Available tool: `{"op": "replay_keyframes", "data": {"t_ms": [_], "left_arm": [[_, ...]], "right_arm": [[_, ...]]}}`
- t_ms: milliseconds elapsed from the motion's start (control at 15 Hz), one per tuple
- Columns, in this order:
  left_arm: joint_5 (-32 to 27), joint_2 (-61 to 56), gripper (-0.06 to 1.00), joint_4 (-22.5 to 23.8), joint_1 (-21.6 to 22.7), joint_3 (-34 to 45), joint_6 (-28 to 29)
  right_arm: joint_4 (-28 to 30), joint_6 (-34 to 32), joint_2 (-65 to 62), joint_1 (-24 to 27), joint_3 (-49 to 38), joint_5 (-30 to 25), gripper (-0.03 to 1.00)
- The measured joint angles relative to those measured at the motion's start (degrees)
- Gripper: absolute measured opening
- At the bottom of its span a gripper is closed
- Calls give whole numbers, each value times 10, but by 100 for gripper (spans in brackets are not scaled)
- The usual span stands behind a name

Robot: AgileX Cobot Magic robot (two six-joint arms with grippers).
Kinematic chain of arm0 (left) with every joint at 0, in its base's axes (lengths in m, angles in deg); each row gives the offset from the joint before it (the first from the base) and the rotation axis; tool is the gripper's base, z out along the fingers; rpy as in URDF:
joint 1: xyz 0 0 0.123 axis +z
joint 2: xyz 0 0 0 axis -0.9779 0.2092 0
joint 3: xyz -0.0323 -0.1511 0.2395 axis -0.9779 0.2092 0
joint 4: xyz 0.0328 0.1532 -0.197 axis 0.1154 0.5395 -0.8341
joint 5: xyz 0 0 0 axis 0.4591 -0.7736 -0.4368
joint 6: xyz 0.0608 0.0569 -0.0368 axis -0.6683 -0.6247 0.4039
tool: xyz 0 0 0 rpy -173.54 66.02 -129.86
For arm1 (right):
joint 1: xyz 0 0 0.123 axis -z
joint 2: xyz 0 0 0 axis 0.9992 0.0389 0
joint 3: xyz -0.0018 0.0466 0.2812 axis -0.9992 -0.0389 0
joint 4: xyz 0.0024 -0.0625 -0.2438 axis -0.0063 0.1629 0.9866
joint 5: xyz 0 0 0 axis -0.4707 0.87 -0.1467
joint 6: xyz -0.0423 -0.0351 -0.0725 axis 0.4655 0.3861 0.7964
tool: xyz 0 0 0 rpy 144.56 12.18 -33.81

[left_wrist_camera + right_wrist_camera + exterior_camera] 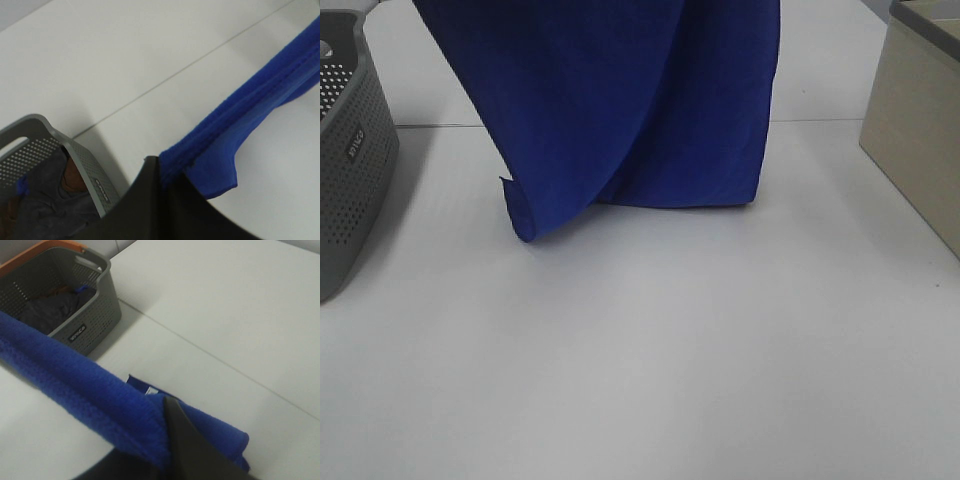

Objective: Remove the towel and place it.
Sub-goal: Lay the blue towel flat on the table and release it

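Gripping the towel (650,110) by its top edge: left gripper (162,185) clenched on it nearer the basket (350,170), right gripper (167,450) clenched on it farther off. Hanging spread just right of the basket, lower edge near the table (670,350).

White table (650,380), grey perforated basket (350,170) left, beige box (920,130) right, blue towel (640,120) hem touching centre

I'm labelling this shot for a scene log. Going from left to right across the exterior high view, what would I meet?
grey perforated basket → blue towel hanging in the middle → beige box
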State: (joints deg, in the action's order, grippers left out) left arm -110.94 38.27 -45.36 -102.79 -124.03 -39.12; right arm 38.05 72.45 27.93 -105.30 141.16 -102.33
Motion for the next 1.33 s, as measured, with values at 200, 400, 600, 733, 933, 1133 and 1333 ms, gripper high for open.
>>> {"op": "replay_keyframes", "data": {"t_ms": [200,400,600,733,933,1133,1333], "left_arm": [[-1,-74,0,-36,0,105,2],[-3,-134,0,-70,0,188,2],[-2,-185,0,-126,0,257,1],[-1,-205,0,-150,0,294,-3],[1,-230,0,-210,0,383,-10],[2,-230,0,-245,0,462,-13],[5,-229,0,-273,0,544,-14]], "right_arm": [[9,-11,-59,-35,-128,0,2],[13,-27,-116,-45,-244,0,2],[14,-33,-173,-46,-336,1,2],[13,-36,-195,-46,-382,1,2],[11,-40,-218,-46,-491,2,2],[4,-40,-224,-46,-568,3,2],[-17,-40,-225,-46,-657,3,2]]}}
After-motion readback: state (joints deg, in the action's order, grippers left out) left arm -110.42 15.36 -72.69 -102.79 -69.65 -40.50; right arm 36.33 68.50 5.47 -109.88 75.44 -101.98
